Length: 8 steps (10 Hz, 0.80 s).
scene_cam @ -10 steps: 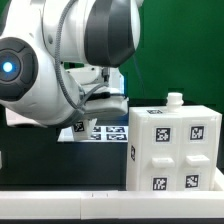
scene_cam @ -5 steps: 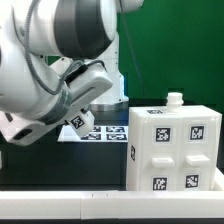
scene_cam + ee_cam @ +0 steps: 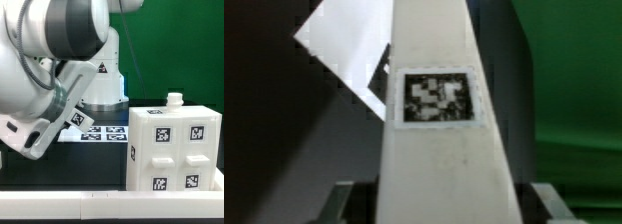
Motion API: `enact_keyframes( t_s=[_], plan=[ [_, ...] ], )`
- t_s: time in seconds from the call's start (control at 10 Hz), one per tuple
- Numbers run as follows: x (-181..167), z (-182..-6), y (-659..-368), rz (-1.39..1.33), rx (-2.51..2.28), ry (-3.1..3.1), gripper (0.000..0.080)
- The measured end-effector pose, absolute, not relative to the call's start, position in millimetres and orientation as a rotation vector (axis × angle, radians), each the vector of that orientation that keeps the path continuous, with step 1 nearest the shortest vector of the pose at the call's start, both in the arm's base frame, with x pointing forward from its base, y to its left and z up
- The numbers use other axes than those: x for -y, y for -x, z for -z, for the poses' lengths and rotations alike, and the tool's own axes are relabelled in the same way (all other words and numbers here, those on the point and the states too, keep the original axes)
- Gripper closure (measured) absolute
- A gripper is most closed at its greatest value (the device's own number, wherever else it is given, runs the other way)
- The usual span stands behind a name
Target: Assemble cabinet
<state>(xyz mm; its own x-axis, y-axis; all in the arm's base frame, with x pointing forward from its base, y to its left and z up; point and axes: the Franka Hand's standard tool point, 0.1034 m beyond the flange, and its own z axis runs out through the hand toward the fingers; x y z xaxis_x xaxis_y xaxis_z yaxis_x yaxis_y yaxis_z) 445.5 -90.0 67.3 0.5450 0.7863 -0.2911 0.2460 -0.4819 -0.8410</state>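
Cabinet body [image 3: 172, 145], a large white plastic box bearing black-and-white tags, stands at four o'clock in the exterior view, with the arm [image 3: 60, 60] at nine. The gripper [image 3: 445, 205] has its fingers [image 3: 343, 203] set well apart, clamping a long flat white tagged panel [image 3: 441, 150]. Risk: the panel overhangs far and may pivot in the grip or strike the cabinet body on approach.

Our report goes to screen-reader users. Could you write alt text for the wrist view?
A long white panel is held in the gripper, stretching away from the camera, with a square black-and-white tag on its face. Behind it are a green backdrop and dark shadow.
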Motion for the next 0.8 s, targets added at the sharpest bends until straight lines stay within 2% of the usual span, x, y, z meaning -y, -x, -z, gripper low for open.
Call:
enact_keyframes(
  t_s=[0.7, 0.8],
  plan=[
    [94.6, -65.6, -444.8, -0.832, 0.896, 1.965, 0.0512],
    [94.9, -65.5, -444.7, -0.832, 0.896, 1.965, 0.0356]
  ],
)
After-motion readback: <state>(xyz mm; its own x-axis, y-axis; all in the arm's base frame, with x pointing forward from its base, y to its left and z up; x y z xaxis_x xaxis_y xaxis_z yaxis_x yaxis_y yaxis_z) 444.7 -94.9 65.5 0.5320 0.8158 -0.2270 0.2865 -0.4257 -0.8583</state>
